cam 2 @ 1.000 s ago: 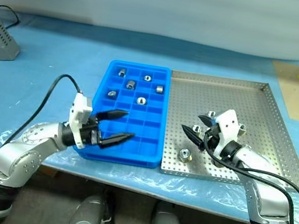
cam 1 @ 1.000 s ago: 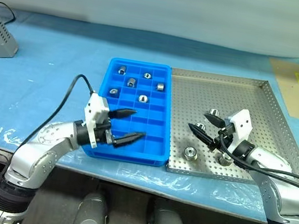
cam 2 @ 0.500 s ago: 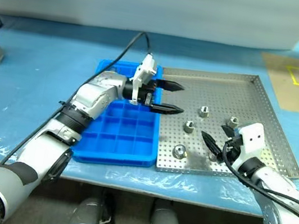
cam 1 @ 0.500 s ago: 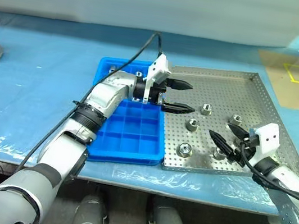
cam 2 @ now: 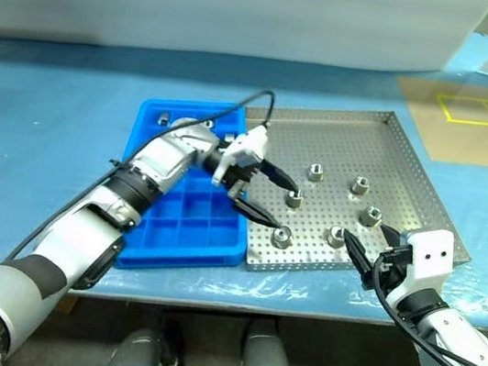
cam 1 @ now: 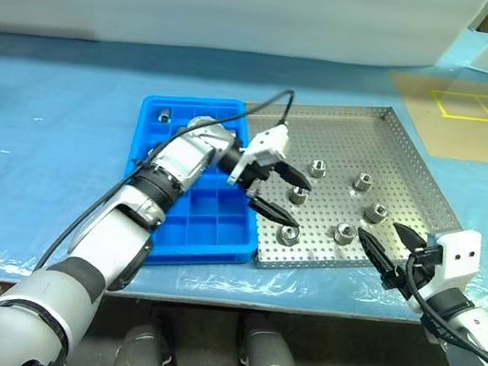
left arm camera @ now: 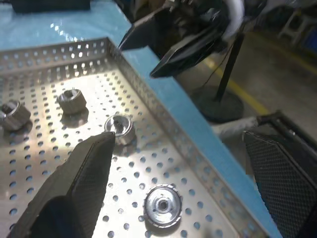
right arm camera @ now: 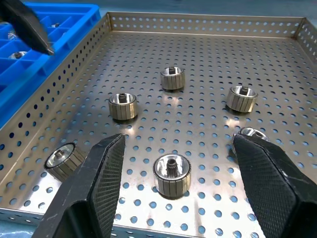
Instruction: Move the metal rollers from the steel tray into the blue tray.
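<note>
Several metal rollers lie on the steel tray point(cam 1: 388, 150), among them one point(cam 1: 318, 168) near the middle, one point(cam 1: 299, 194) further left and one point(cam 1: 288, 235) at the front left. My left gripper point(cam 1: 285, 203) hangs open over the tray's left part, its fingers well above the rollers there, nothing held. My right gripper point(cam 1: 378, 230) stands open and empty at the tray's front edge, with a roller point(right arm camera: 171, 174) just ahead of it. The blue tray point(cam 1: 217, 235) adjoins the steel tray's left side and holds a roller point(cam 1: 164, 114) at the back; my left arm hides other cells.
Both trays sit on a table under a blue plastic cover point(cam 1: 46, 142), its front edge just behind my right gripper. A black cable point(cam 1: 270, 104) arcs over the blue tray from my left wrist. A brown mat with yellow tape point(cam 1: 479, 109) lies at the back right.
The view has swung right. My left gripper went from the blue tray's front across to the steel tray's left part. My right gripper drew back from among the rollers to the tray's front edge.
</note>
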### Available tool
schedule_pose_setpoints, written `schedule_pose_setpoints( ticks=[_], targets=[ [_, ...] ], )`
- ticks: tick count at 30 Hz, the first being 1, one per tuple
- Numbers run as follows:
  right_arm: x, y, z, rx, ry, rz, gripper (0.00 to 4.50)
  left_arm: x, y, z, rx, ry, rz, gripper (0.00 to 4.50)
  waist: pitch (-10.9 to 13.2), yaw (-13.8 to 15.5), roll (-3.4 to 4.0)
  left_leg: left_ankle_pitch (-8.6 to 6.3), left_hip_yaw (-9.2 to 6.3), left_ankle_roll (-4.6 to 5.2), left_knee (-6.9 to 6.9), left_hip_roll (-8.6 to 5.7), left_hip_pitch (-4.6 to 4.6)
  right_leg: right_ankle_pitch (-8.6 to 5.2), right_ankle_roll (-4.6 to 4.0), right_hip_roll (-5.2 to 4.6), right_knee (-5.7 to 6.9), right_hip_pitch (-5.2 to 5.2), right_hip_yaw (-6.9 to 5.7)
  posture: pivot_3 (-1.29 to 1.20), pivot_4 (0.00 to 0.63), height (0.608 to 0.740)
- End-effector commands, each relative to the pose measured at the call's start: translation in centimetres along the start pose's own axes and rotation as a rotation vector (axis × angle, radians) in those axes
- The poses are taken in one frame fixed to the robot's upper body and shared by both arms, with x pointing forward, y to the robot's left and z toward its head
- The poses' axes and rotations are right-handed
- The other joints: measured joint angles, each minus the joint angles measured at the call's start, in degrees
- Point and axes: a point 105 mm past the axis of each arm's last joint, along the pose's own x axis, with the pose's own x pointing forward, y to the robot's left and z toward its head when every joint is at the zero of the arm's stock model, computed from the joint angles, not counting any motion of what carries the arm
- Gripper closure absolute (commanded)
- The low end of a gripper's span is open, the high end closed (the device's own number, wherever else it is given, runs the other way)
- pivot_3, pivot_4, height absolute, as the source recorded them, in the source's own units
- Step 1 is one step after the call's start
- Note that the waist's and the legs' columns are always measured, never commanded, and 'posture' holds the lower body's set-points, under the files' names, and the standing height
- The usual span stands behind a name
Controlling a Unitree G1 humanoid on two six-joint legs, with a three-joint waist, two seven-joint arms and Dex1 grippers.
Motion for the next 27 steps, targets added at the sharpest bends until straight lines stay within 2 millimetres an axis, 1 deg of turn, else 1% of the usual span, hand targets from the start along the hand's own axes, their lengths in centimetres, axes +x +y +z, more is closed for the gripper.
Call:
schedule_pose_setpoints(
  ticks=[1,3,5,8,9,12,16,18,21,27],
  targets=[
    [-0.1,0.2,1.1,-0.036,-0.042,-0.006,0.92,1.6,0.6,1.1,0.101,0.065,0.008,0.12,0.00,-0.81,0.00,-0.04,-0.01,0.06,0.00,-0.05,-0.03,0.01,0.01,-0.06,-0.02,-0.01,-0.01,-0.71,0.150,0.740],
    [0.0,0.1,1.1,-0.036,-0.043,-0.013,0.92,2.4,0.4,0.7,0.122,0.110,-0.011,0.12,0.00,-1.98,0.01,-0.11,-0.01,0.18,0.00,-0.10,-0.08,0.03,0.03,-0.10,-0.05,-0.01,-0.05,-0.71,0.150,0.740],
    [0.1,0.1,1.1,-0.037,-0.042,-0.017,0.92,2.8,0.2,-0.5,0.134,0.194,-0.032,0.12,-0.01,-2.80,0.02,-0.17,-0.04,0.26,-0.01,-0.09,-0.15,0.08,-0.02,-0.11,-0.09,-0.05,-0.13,-0.71,0.150,0.740],
    [0.1,0.2,0.9,-0.035,-0.038,-0.022,0.92,2.5,-0.1,-2.6,0.173,0.300,-0.053,0.12,-0.02,-4.01,0.05,-0.19,-0.11,0.34,-0.02,-0.07,-0.18,0.13,-0.08,-0.10,-0.09,-0.05,-0.24,-0.71,0.150,0.740],
    [0.0,0.2,0.8,-0.035,-0.036,-0.025,0.92,2.3,-0.1,-3.0,0.183,0.318,-0.055,0.12,-0.01,-4.26,0.05,-0.21,-0.12,0.34,-0.02,-0.05,-0.20,0.12,-0.06,-0.09,-0.10,-0.06,-0.27,-0.71,0.150,0.740],
    [-0.1,0.2,0.7,-0.035,-0.031,-0.033,0.92,1.7,0.1,-3.2,0.205,0.336,-0.051,0.12,-0.01,-5.11,0.07,-0.21,-0.18,0.34,-0.02,-0.05,-0.25,0.10,-0.04,-0.11,-0.12,-0.05,-0.37,-0.71,0.150,0.740],
    [-0.1,0.4,0.4,-0.036,-0.020,-0.030,0.92,0.5,0.9,-3.2,0.230,0.356,-0.014,0.12,0.00,-5.20,0.08,-0.23,-0.19,0.34,0.01,-0.12,-0.26,0.09,-0.02,-0.21,-0.15,0.01,-0.44,-0.71,0.150,0.740],
    [-0.2,0.5,0.3,-0.037,-0.016,-0.029,0.92,0.0,0.9,-3.1,0.237,0.351,-0.020,0.12,0.01,-5.20,0.08,-0.28,-0.20,0.29,0.01,-0.17,-0.27,0.05,0.05,-0.27,-0.15,0.01,-0.44,-0.70,0.150,0.740],
    [-0.2,0.4,0.3,-0.038,-0.012,-0.027,0.92,-0.5,0.7,-3.8,0.259,0.388,-0.042,0.12,0.01,-5.21,0.09,-0.32,-0.20,0.36,0.02,-0.25,-0.27,0.09,-0.02,-0.38,-0.16,0.03,-0.47,-0.70,0.150,0.740],
    [0.1,0.4,0.3,-0.046,-0.004,-0.026,0.92,0.6,-0.6,-5.9,0.263,0.443,-0.110,0.12,0.00,-5.23,0.09,-0.41,-0.20,0.65,0.03,-0.48,-0.25,0.09,-0.02,-0.64,-0.24,0.17,-0.55,-0.71,0.150,0.740]
  ],
)
